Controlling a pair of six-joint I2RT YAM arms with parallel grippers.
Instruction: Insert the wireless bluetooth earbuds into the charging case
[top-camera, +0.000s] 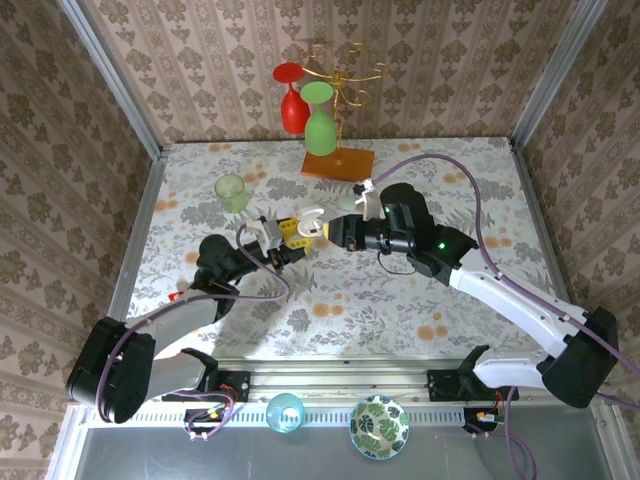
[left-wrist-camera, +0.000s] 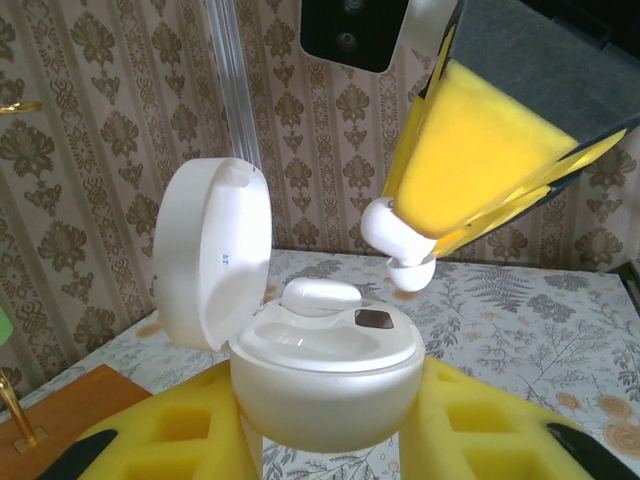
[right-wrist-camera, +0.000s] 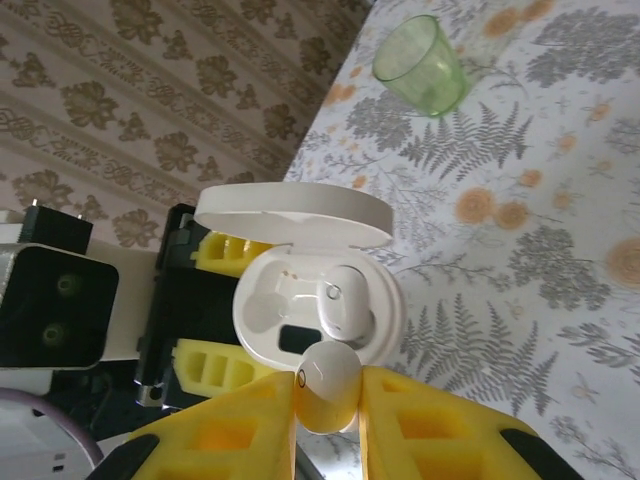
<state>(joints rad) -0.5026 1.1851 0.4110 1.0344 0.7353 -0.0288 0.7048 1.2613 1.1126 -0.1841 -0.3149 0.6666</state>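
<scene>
Floral table (top-camera: 350, 312): a green tumbler (top-camera: 231, 191) stands toward the far left corner, and the glass rack's orange base (top-camera: 338, 163) sits at the far edge. Along the near edge, a blue cup (top-camera: 285, 412) and a leaf-patterned bowl (top-camera: 379, 426) sit side by side.

Bright, even light, soft shadows, nearest edges slightly blurred.

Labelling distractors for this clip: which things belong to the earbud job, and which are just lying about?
Job: charging case, open, in left fingers; earbud seated in it; second earbud in right fingers.
Lying about: green cup, red glass, green glass, rack, blue cup, patterned bowl.
</scene>
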